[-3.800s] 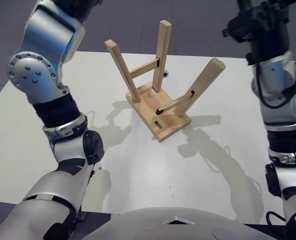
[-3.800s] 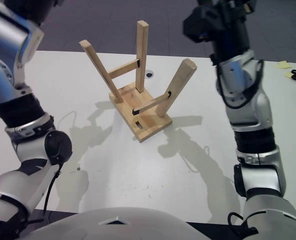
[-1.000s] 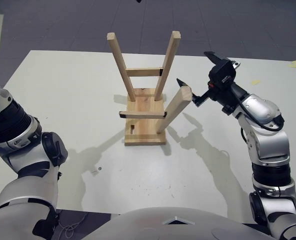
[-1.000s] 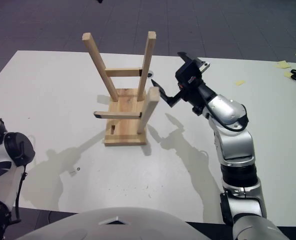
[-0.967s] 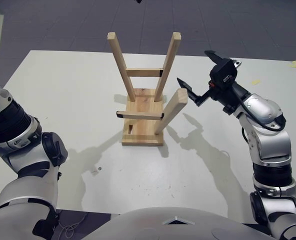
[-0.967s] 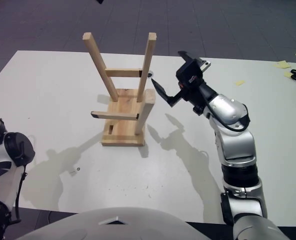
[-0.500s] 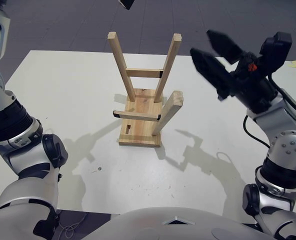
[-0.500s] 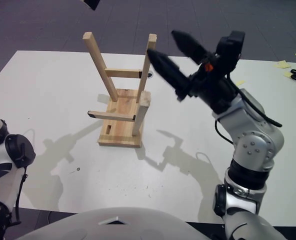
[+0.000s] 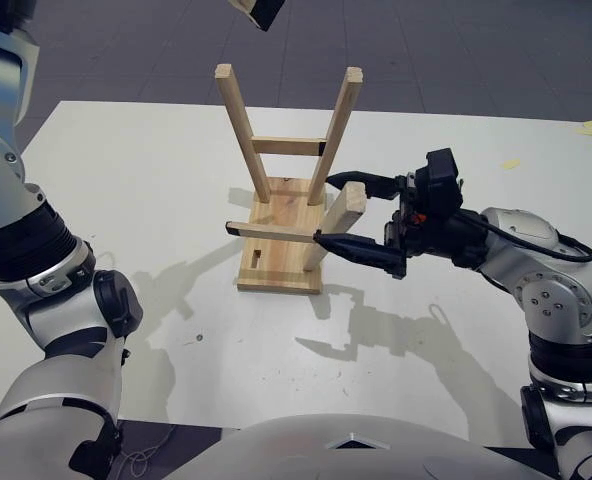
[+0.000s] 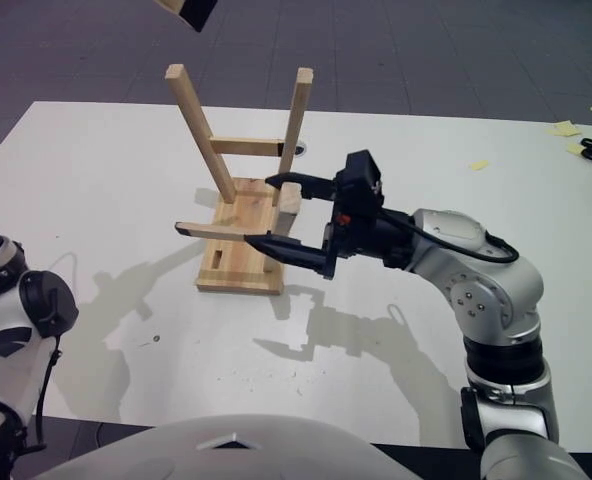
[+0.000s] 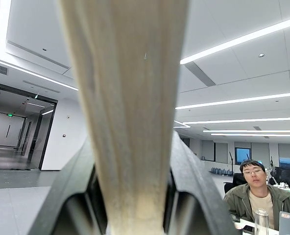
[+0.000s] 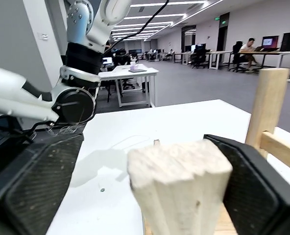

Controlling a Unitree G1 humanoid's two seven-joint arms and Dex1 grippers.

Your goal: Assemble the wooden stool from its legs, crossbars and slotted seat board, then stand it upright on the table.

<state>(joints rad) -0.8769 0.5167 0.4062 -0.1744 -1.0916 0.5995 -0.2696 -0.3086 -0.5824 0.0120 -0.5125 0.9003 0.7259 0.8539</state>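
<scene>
Right tool point(image 9: 325, 208) gapes around the leaning leg point(image 9: 348, 200); left tool point(image 11: 130, 166) clamps spare leg point(image 11: 125, 88).

Stool point(image 9: 281, 255): pale bare wood, matt; leg end point(image 12: 179, 161) rough-sawn. Table point(image 9: 126, 180): white, smooth, matt. Right end effector point(image 9: 326, 208) pads point(image 12: 32, 196): black, textured.

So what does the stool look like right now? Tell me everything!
The stool is pale bare wood and upside down, its seat board flat on the white table. Two tall legs stand at the back, joined by a crossbar. A third leg leans in front, its own crossbar poking left with a free end. The right gripper's open jaws sit either side of that leg.
</scene>
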